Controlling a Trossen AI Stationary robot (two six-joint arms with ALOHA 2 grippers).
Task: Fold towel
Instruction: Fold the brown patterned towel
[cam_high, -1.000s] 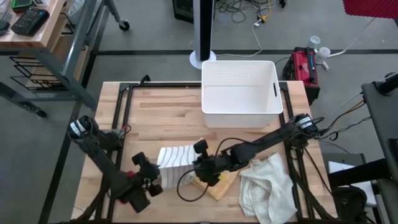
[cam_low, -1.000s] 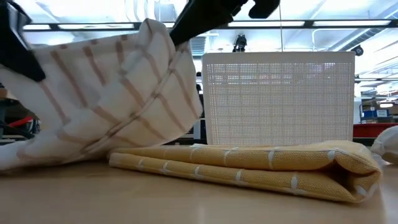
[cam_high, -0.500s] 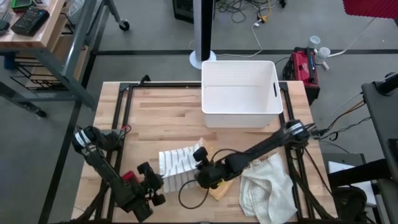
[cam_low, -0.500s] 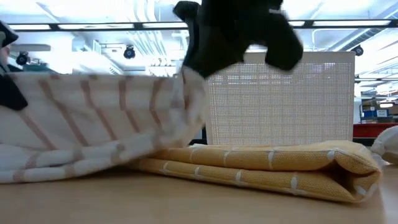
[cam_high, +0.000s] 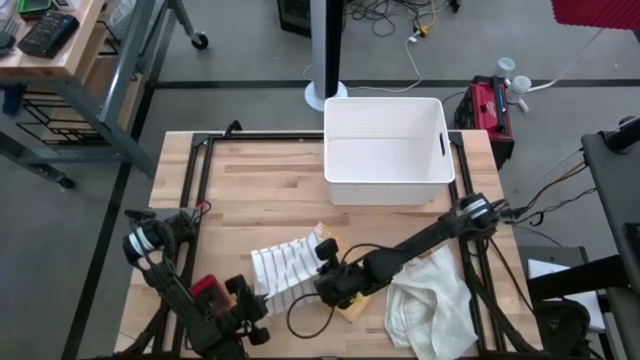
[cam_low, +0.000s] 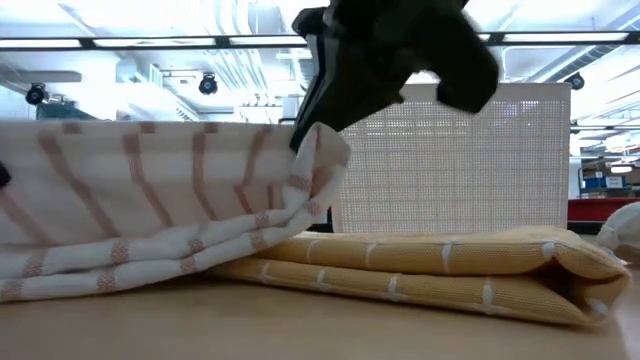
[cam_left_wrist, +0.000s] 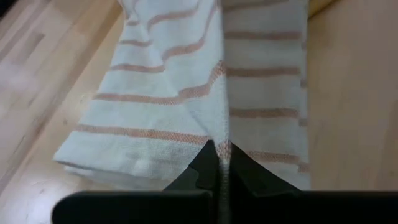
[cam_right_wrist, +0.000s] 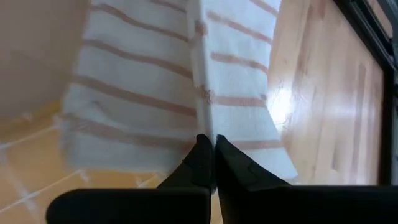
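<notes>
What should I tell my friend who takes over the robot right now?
Left gripper: shut on the striped towel, near the table's front edge.
Right gripper: shut on the same towel's other edge.
The striped towel hangs stretched between them, partly over the folded yellow towel. A crumpled white cloth lies on the right; the white bin sits behind.
Done: towel gripped and lifted.
Left: lay it down folded, then release.

1. High view: straight down over the whole table (cam_high: 260, 175), far off.
2. Low view: level at tabletop height, close against the striped towel (cam_low: 150, 220), facing the white basket (cam_low: 450, 160).
3. Wrist views: very near, along each arm's fingers.
4. Shared by all four: the striped towel.
</notes>
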